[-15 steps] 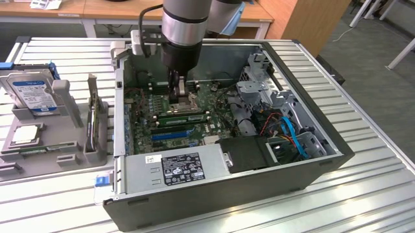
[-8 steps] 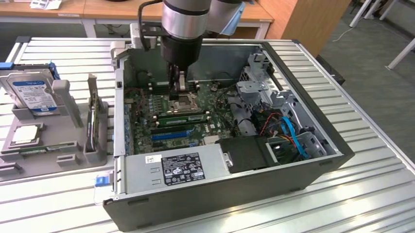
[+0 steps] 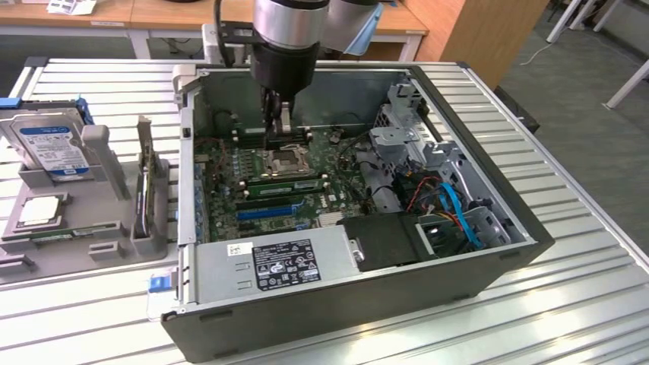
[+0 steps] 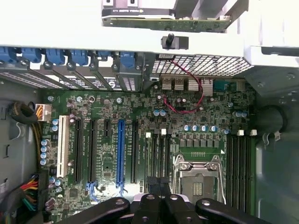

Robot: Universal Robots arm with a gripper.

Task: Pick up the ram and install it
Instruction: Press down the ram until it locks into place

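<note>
Fingers of the gripper were pressed together with nothing visibly pinched between them.

Exterior view, left to right:
- Parts tray at far left. The hard drive stood at its back, and the ram lay flat in a holder near its front, well apart from the arm.
- Open computer case at centre. The gripper hung inside it, above the empty processor socket.
- In the wrist view the fingertips sat over the memory slots just beside that socket.
- A greenish strip ran alongside the socket in the exterior view. It was possibly a seated module, but I could not tell.

Progress: pickup judged not yet done. Both the grasp and the seating in a slot appeared left to do.
</note>
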